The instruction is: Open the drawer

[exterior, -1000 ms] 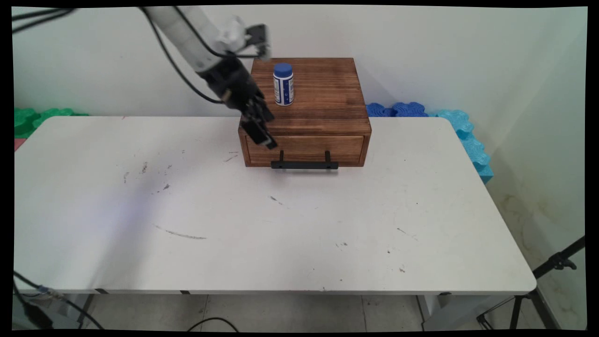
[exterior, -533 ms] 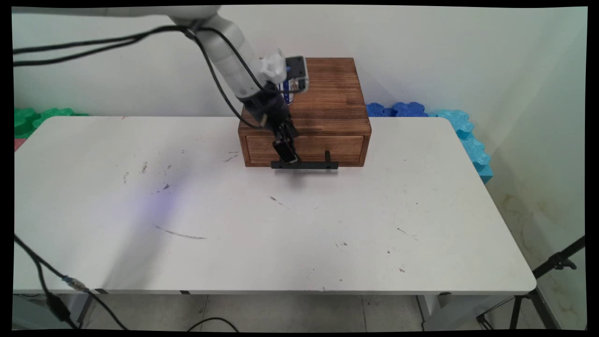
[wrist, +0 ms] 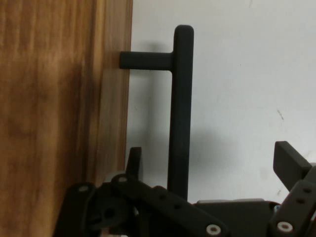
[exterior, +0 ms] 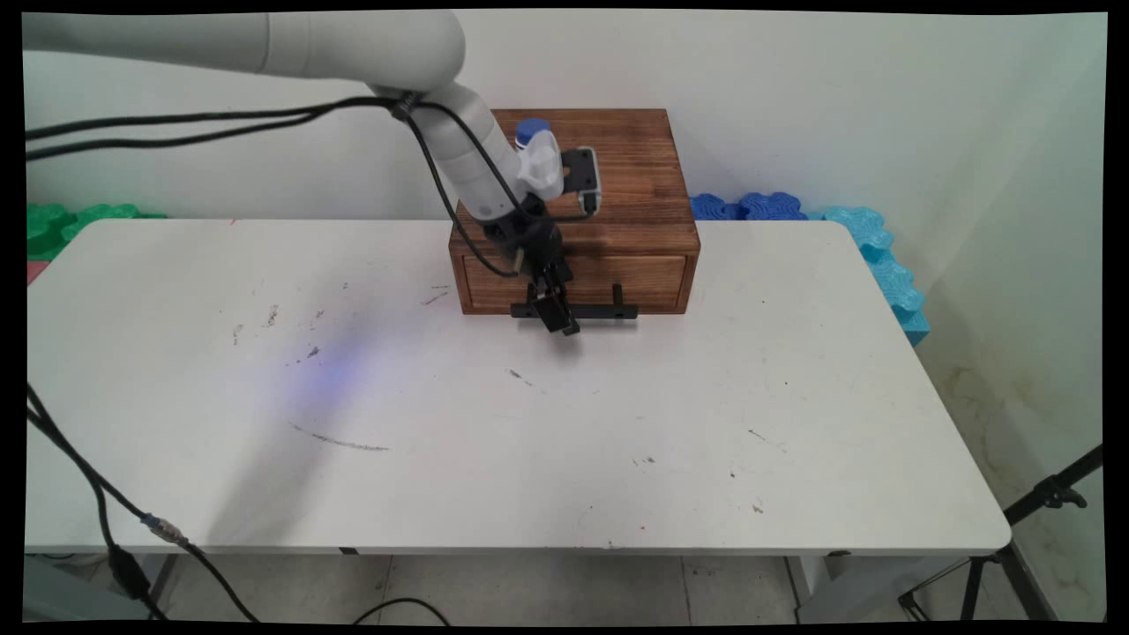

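Note:
A brown wooden drawer box (exterior: 617, 176) stands at the back middle of the white table (exterior: 529, 441). Its drawer front (exterior: 657, 278) carries a black bar handle (exterior: 604, 311). My gripper (exterior: 559, 317) is down at the left part of that handle. In the hand view the gripper (wrist: 210, 165) is open, with the handle bar (wrist: 180, 98) between its fingers and the wooden front (wrist: 59, 118) to the left; the fingers do not press on the bar. A white bottle with a blue cap (exterior: 527, 130) stands on top of the box, mostly hidden behind the arm.
Blue foam mats (exterior: 829, 220) lie behind the table's far right corner, green ones (exterior: 62, 220) at the far left. A black tripod (exterior: 1041, 503) stands off the right edge. Black cables (exterior: 88, 494) hang at the left front.
The gripper has moved from the box's left front corner down and to the right, arriving at the drawer handle. The arm now hides most of the bottle.

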{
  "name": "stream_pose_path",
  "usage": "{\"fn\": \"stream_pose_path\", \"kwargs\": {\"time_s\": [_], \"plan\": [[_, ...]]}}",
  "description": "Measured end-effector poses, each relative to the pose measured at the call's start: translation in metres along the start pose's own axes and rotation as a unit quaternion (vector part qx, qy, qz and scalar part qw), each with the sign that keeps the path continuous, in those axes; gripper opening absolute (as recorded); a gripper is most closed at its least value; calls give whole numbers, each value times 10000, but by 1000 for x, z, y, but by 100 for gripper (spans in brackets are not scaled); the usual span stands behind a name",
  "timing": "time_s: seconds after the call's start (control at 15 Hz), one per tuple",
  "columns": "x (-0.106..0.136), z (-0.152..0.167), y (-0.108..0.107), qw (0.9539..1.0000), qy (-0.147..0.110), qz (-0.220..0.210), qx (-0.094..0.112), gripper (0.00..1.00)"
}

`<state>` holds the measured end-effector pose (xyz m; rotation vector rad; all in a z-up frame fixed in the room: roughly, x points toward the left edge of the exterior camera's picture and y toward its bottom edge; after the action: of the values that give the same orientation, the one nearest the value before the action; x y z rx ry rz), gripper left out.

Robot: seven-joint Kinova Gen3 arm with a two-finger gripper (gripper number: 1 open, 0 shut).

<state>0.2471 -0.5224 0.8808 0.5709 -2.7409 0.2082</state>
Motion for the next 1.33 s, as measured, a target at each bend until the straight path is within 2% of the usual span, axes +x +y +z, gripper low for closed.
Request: {"fn": "stream_pose_path", "kwargs": {"time_s": [0.53,0.93,1.33], "plan": [[-6,29,9,9999,-124,67,-33,100],[-8,39,20,9998,-139,133,-111,100],[-6,32,47,9993,-84,227,-287,100]]}}
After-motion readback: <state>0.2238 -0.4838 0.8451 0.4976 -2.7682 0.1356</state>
